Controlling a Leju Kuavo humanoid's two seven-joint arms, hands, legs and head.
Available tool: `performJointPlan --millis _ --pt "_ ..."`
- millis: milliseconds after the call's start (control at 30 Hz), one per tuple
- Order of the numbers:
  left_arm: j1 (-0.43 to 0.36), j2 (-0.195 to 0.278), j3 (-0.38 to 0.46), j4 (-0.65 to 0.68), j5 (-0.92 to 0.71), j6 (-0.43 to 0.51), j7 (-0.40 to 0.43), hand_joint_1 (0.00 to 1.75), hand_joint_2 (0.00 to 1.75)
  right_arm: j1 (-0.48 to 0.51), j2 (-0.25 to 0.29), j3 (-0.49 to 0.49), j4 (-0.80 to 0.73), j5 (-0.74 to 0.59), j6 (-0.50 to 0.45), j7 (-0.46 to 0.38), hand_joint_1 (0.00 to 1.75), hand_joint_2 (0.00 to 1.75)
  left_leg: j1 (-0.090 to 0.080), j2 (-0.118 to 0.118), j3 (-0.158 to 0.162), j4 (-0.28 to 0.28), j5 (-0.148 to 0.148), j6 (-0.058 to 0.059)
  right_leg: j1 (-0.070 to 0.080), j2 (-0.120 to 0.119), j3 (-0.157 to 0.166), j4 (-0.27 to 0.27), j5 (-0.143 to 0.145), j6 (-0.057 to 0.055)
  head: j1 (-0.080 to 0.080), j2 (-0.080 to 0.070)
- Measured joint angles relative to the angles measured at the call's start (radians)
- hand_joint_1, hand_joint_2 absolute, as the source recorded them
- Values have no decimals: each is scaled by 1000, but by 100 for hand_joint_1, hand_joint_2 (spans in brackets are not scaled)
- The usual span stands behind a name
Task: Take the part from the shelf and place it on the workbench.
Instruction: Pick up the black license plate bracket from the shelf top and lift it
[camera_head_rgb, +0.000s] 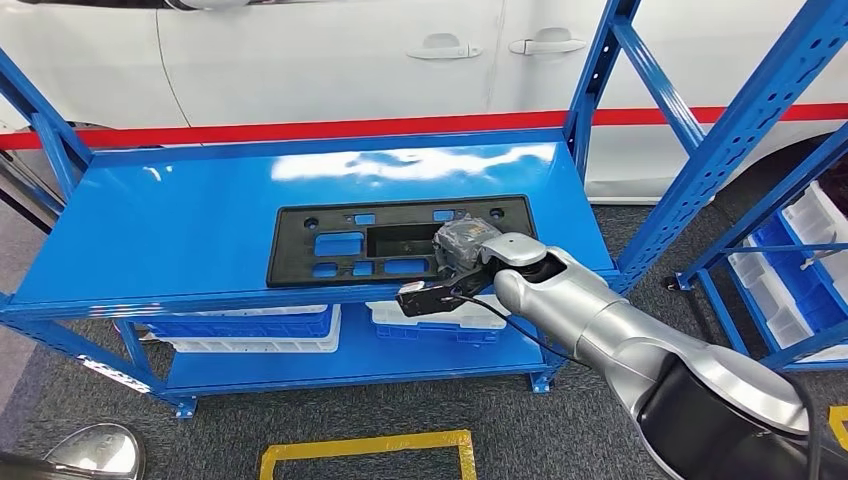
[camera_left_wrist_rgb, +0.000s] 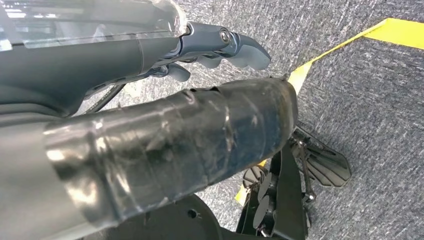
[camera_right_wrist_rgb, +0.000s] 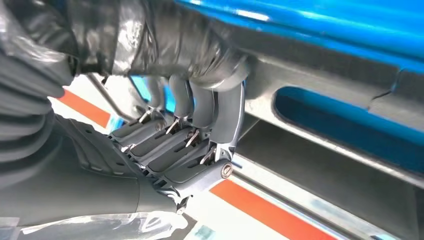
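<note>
Reaching in over the front edge of the blue shelf, the robot's right arm has its right hand down on the black part, a long flat plastic panel with several cut-outs that lies flat on the top deck of the shelf. The hand sits at the panel's right end, near the front edge. From the right wrist view its dark fingers are curled down over the panel's rim beside a long slot where the blue deck shows through, so the hand is clamped on the part; the panel itself looks to be resting on the shelf.

On the lower deck I can see white and blue trays stacked side by side. Behind the shelf stands a white car with a red stripe along its side. A second blue rack with white bins stands off to the right.

The left hand hangs low over the grey carpet, near a yellow floor line. Its fingers are open with nothing in them.
</note>
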Motion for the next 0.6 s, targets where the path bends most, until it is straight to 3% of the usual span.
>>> performJointPlan --millis 600 --pt "0 0 0 0 -7 -8 8 0 0 -1 -4 -3 -12 -13 17 -18 0 0 1 0 1 -1 1 1 1 0 0 1 0 0 0 0"
